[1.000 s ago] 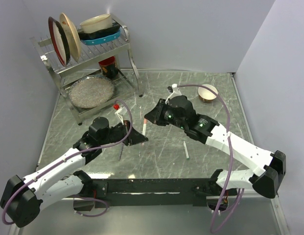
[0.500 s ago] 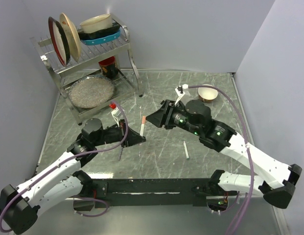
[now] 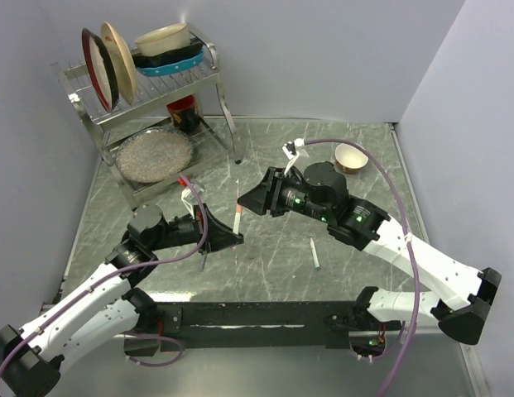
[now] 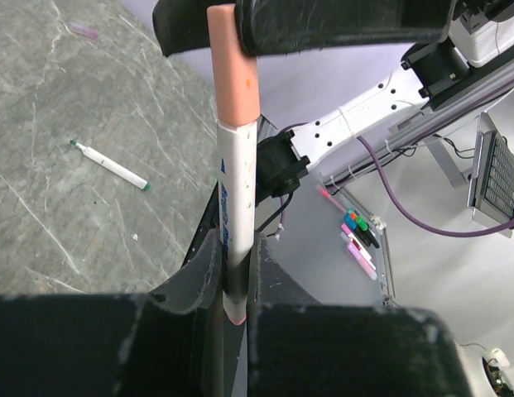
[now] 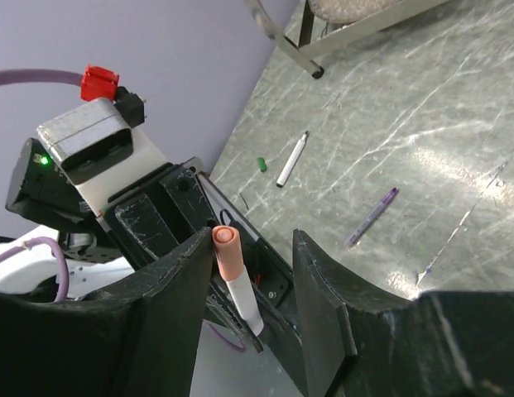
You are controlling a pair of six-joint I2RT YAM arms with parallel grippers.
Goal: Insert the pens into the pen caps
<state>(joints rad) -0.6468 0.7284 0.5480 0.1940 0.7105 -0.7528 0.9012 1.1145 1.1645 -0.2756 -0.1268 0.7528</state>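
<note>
My left gripper (image 3: 232, 234) is shut on the lower barrel of a white pen (image 4: 237, 182) and holds it above the table, tilted up. A red-orange cap (image 4: 233, 66) sits on the pen's top end. My right gripper (image 5: 250, 238) is open around that capped end (image 5: 228, 252); the cap rests against one jaw, with a wide gap to the other. A second white pen with green ends (image 3: 315, 253) lies on the table to the right. In the right wrist view a white pen (image 5: 291, 159) lies next to a loose green cap (image 5: 261, 164).
A purple pen (image 5: 372, 217) lies on the marble table. A dish rack (image 3: 149, 91) with plates and bowls stands at the back left. A small bowl (image 3: 351, 156) sits at the back right. Walls close in both sides.
My left arm has risen a little with the pen in its grip. My right gripper backed off to the right, then returned left around the capped end.
</note>
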